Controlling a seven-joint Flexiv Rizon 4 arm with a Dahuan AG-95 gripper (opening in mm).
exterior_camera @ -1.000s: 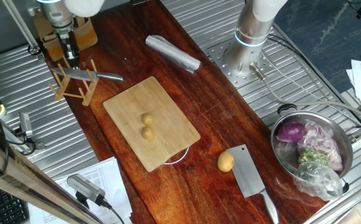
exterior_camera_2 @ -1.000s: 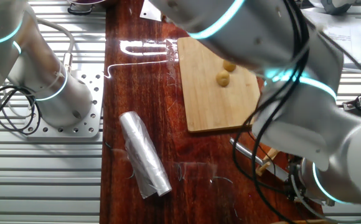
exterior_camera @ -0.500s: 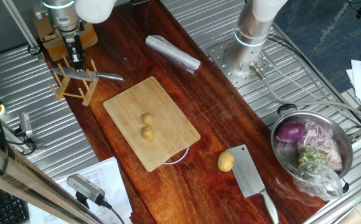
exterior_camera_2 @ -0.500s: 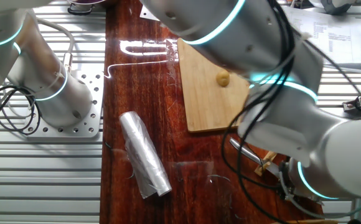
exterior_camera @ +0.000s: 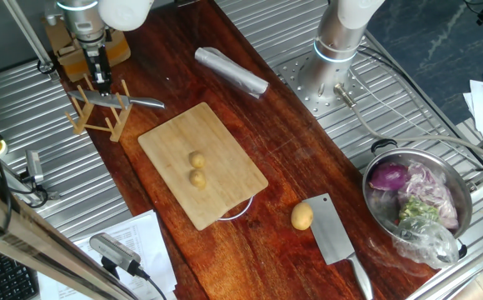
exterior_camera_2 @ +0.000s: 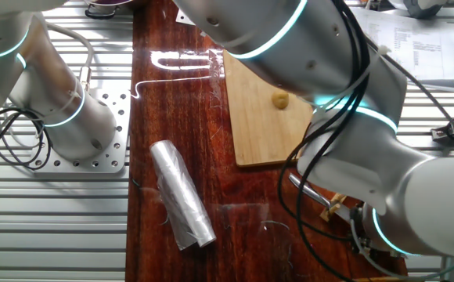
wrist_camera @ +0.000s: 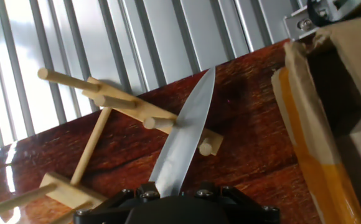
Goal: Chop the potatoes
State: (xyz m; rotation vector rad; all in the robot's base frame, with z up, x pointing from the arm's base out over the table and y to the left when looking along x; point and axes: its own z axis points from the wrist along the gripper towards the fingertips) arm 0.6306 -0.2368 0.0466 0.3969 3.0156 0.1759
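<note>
So: gripper (exterior_camera: 102, 83) at far-left table corner, down on blade of knife (exterior_camera: 123, 102) lying across wooden rack (exterior_camera: 98, 114); hand view shows blade running out from between fingers, jaw gap hidden, can't tell if clamped. Potatoes (exterior_camera: 196, 168) sit touching, mid cutting board (exterior_camera: 201, 162), well apart from gripper. Steel pot (exterior_camera: 416, 203) at right holds purple onion (exterior_camera: 388, 177), onion slices, greens, w/ plastic bag. Larger potato (exterior_camera: 301, 217) just beside cleaver (exterior_camera: 336, 234), near board.

Both fixed cams look down at the cutting board (exterior_camera: 201, 163) from opposite sides; hand cam's close, facing the knife rack (wrist_camera: 99, 134).
</note>
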